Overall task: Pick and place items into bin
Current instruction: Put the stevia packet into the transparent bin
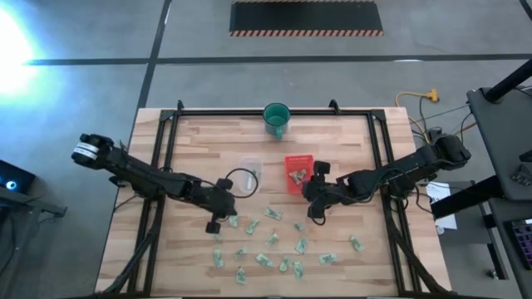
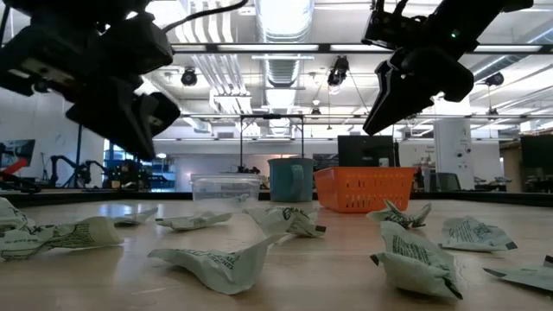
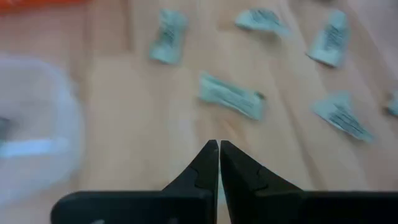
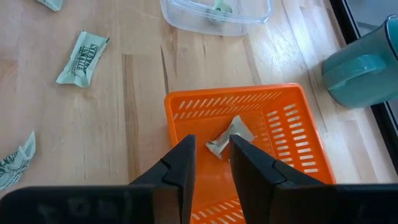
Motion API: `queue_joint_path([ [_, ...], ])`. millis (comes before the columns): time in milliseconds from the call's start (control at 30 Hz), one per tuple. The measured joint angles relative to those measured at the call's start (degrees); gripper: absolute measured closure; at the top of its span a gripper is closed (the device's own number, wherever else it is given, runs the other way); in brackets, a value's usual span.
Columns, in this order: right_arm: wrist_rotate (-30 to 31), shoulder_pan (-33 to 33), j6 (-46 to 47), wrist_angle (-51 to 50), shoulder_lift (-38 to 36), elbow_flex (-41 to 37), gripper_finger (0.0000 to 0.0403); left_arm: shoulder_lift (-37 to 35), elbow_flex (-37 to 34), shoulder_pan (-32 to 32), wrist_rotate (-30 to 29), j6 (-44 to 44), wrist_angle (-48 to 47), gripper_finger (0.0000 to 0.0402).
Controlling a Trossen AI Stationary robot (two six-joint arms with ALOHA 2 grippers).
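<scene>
Mostly undone: few packets (image 4: 229, 138) in orange basket (image 4: 283, 127); right gripper (image 4: 209, 160) slightly open, empty; left gripper (image 3: 219, 163) closed, empty; scatter (image 1: 273, 241) at 6 o'clock.

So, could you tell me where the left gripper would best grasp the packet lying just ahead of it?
Probably across the narrow middle of the packet, coming straight down from above: it lies flat on the table, long and thin, with clear wood either side. The left gripper is shut, so it must open first.

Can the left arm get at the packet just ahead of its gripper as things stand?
Probably yes: the packet lies alone on bare table ahead of the left gripper; its fingers are shut and must open first.
</scene>
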Motion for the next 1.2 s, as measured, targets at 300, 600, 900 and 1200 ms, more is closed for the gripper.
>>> queue_joint_path([
  [300,0.04,0.00,1.27,-0.02,0.00,0.00,0.0301,4.29,-0.94,-1.54,-0.18,-0.46,0.98,0.0341],
  [600,0.04,-0.02,1.51,0.00,0.04,0.00,0.0300,7.39,-0.22,-1.72,-1.65,-3.53,1.45,0.0201],
  [900,0.02,-0.02,1.51,-0.04,0.07,0.00,0.0301,11.50,0.09,-1.83,-1.83,-6.69,1.51,0.0143],
  [1200,0.02,-0.02,1.51,-0.04,0.07,0.00,0.0299,13.63,0.88,-1.83,-2.04,-7.83,1.66,0.0145],
])
